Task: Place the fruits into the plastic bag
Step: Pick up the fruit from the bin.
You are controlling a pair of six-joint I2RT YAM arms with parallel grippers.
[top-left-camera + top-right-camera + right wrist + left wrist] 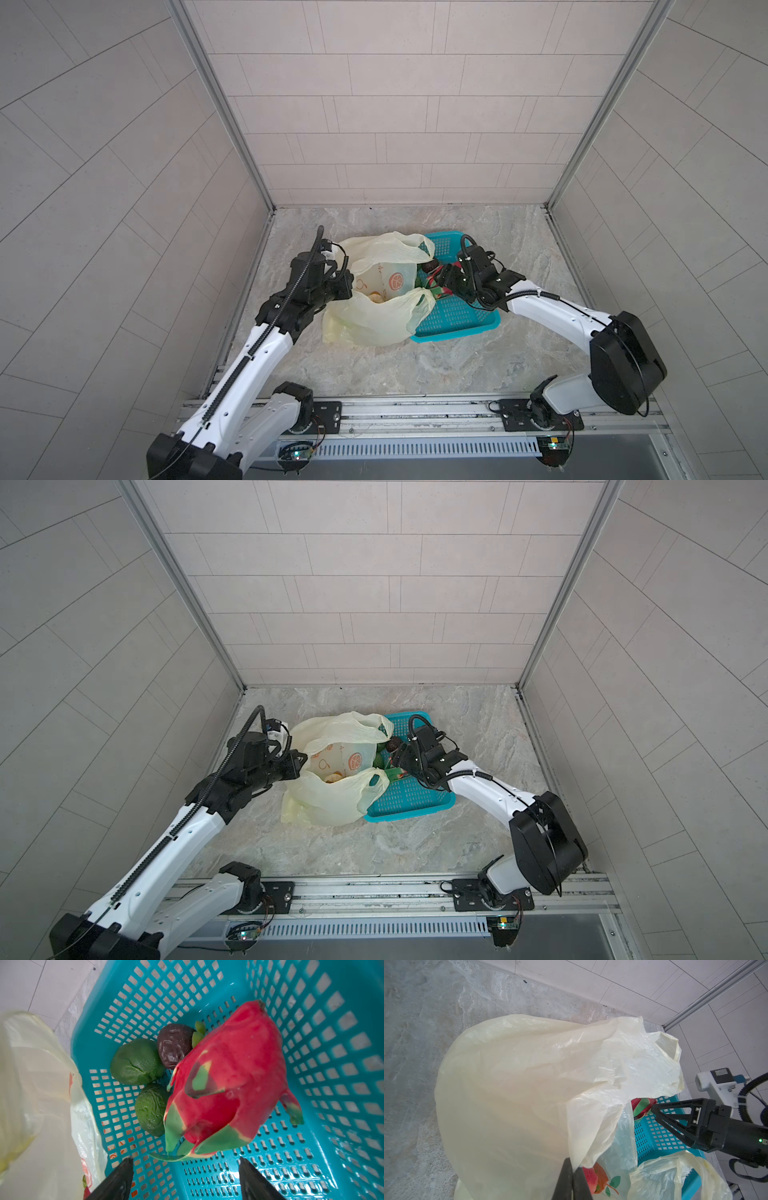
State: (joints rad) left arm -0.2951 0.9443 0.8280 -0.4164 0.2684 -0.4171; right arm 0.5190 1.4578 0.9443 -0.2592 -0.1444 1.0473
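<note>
Teal plastic mesh, the basket (457, 320) holds most of the fruits; a red-pink dragon fruit (228, 1076) lies near its middle; two wrinkled green fruits (137, 1061) and a dark brown fruit (172, 1045) sit in a corner of the basket, touching the dragon fruit on its bag side; the pale-yellow plastic bag (374, 328) lies against that same side of the basket, mouth open, its loop handles lapping over the basket's rim; a red fruit (589, 1178) shows inside it; the left gripper (572, 1178) is pinched tight on the bag's rim, on the side away from the basket; the right gripper (186, 1159) hangs inside the basket, jaws spread wide, just short of the dragon fruit, holding nothing.
</note>
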